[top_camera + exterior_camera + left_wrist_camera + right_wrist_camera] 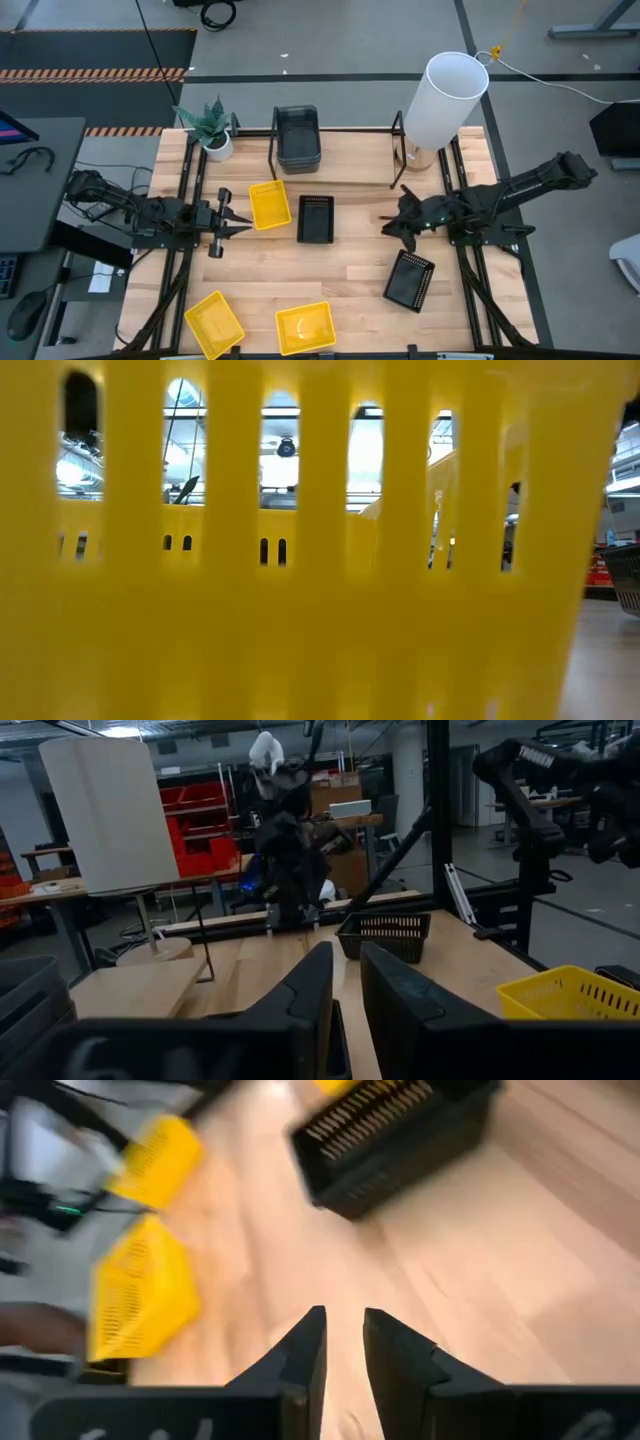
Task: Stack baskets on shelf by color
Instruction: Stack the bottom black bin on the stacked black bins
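My left gripper (pixel 243 226) (pixel 346 970) hovers near the table's left side, slightly open and empty. It points right at a yellow basket (pixel 269 204) lying flat beside it. My right gripper (pixel 385 228) (pixel 344 1330) is also slightly open and empty, between two black perforated baskets (pixel 316 218) (pixel 410 280) that rest on their bottoms. Two more yellow baskets (pixel 214 324) (pixel 305 327) sit at the near edge. Nested dark grey baskets (pixel 298 138) stand in the left bay of the black tube shelf (pixel 345 130) at the far edge.
A tall white cylinder (pixel 445 98) stands at the shelf's right end and a potted plant (pixel 212 128) at the far left corner. In the low view a yellow basket wall (pixel 300 610) fills nearly the whole picture. Bare wood lies at the table's middle (pixel 350 270).
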Controlling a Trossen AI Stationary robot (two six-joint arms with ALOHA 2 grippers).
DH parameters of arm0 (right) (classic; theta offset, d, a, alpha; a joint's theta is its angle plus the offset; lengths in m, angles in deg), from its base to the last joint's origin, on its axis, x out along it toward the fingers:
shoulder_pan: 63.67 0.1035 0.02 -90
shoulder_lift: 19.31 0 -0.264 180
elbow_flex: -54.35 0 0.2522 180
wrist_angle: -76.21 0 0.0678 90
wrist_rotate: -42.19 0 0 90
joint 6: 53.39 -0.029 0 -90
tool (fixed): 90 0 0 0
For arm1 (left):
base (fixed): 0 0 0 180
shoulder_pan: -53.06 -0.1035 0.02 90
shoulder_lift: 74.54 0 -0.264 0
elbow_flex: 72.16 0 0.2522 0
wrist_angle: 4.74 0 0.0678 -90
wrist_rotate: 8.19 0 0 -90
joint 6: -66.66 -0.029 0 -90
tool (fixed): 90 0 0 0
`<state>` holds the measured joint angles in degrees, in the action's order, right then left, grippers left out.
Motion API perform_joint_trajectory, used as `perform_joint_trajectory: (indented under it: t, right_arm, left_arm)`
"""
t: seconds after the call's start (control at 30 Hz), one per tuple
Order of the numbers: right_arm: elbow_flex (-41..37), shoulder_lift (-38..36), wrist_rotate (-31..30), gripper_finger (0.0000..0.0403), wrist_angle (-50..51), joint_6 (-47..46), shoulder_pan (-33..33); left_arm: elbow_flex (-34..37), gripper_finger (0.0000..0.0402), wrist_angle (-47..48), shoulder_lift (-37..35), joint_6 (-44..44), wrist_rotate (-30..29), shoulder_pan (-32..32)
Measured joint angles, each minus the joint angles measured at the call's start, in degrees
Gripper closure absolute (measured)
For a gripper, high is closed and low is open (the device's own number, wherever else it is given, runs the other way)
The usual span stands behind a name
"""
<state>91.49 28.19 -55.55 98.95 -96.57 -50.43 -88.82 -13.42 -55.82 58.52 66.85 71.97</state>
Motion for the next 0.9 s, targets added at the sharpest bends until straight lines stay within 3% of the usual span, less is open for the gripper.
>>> perform_joint_trajectory:
  t: [0.17,0.63,0.9]
  right_arm:
    - [12.3,8.8,-2.9,0.0341,20.6,-4.2,3.7]
    - [34.6,31.7,7.2,0.0311,47.1,-8.3,7.1]
    - [37.2,36.7,7.4,0.0267,57.7,-11.0,9.5]
  left_arm:
    - [0.0,0.0337,0.0,0.0,0.0,0.0,0.0]
    - [0.0,0.0338,0.0,0.0,0.0,0.0,0.0]
    - [0.0,0.0340,0.0,0.0,0.0,0.0,0.0]
